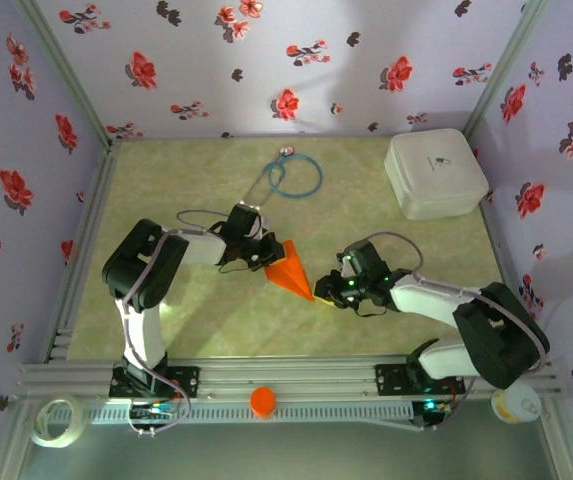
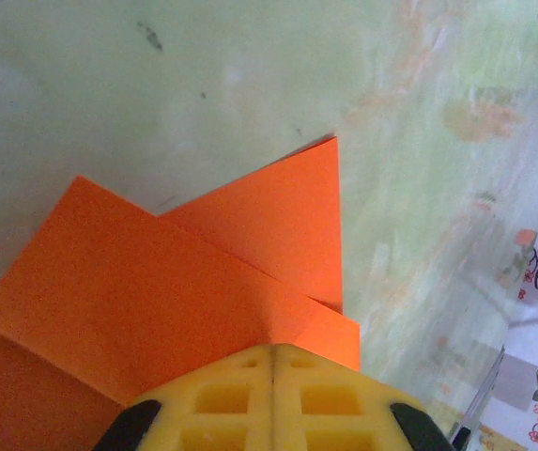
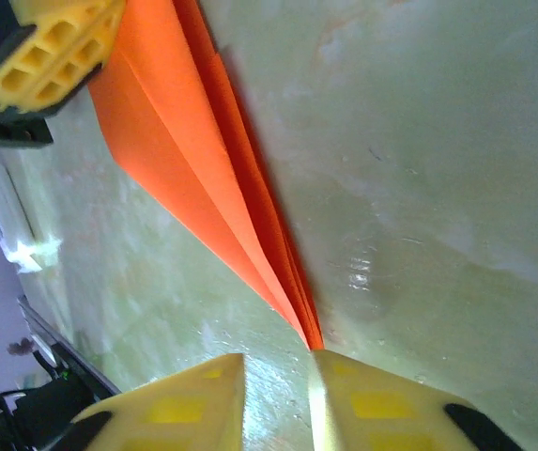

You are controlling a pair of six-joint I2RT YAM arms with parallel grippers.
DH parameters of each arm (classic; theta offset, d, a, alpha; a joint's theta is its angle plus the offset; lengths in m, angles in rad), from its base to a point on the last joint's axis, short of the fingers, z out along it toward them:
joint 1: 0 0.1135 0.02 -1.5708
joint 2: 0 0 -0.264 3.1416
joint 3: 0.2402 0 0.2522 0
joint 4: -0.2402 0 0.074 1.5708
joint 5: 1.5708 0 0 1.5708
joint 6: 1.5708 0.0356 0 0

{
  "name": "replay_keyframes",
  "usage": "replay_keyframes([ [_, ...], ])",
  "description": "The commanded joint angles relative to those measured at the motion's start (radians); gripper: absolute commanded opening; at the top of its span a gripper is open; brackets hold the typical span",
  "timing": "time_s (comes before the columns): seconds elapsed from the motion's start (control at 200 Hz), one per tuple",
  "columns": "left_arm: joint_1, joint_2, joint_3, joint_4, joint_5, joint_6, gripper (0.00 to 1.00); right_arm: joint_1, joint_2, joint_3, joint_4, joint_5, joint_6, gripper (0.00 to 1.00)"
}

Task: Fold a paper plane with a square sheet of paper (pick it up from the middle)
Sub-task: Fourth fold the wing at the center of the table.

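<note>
Top external: my L gripper (image 1: 261,252) clamped on wide end of orange paper plane (image 1: 288,270); R gripper (image 1: 332,290) fingers slightly apart at its tip.

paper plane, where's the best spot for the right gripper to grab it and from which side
I'd grip the paper plane by its narrow nose, where the folded layers stack into a ridge. Come in low from the pointed end, jaws either side of that ridge. The right gripper is open right there; the shut left gripper covers the wide tail.
</note>
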Motion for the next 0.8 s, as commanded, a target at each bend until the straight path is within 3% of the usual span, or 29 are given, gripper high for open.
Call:
replay_keyframes([
  [0.0,0.011,0.005,-0.043,-0.067,-0.038,-0.014,0.00,-0.004,-0.017,-0.019,0.014,0.023,0.071,0.31],
  [0.365,0.012,0.005,-0.050,-0.046,-0.032,-0.032,0.00,0.019,0.075,-0.015,0.099,-0.044,0.111,0.32],
  [0.795,0.011,0.008,-0.044,-0.043,-0.028,-0.033,0.00,0.026,0.117,-0.008,0.181,-0.035,0.132,0.32],
])
